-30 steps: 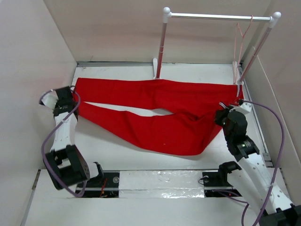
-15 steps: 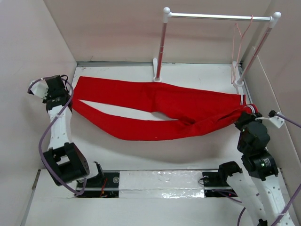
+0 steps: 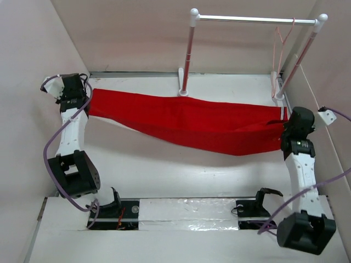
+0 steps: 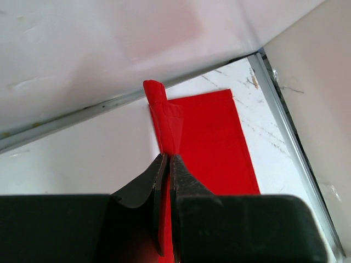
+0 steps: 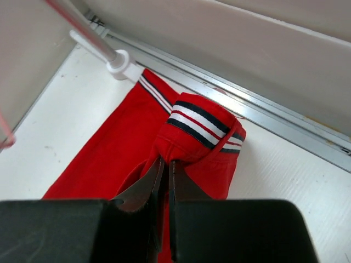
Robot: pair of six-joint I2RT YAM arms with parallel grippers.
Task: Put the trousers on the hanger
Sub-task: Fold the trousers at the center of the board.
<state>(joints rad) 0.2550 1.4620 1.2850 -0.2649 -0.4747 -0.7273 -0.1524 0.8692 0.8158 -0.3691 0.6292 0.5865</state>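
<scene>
Two tools [image 3: 88, 97] [image 3: 284, 121], trousers [image 3: 192, 124] between them

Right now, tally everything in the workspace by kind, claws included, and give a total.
trousers: 1
hanger: 1
rack: 1
claws: 2 (left claw, right claw, both shut on the trousers)
Total: 5

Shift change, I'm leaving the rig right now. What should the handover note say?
Left gripper: shut on the leg end of the trousers.
Right gripper: shut on their striped end.
Trousers hang stretched between both grippers, sagging in the middle, over the table.
Hanger hangs on the rack bar, far right, apart from the trousers.
Done: trousers gripped at both ends.
Left: get them onto the hanger.
</scene>
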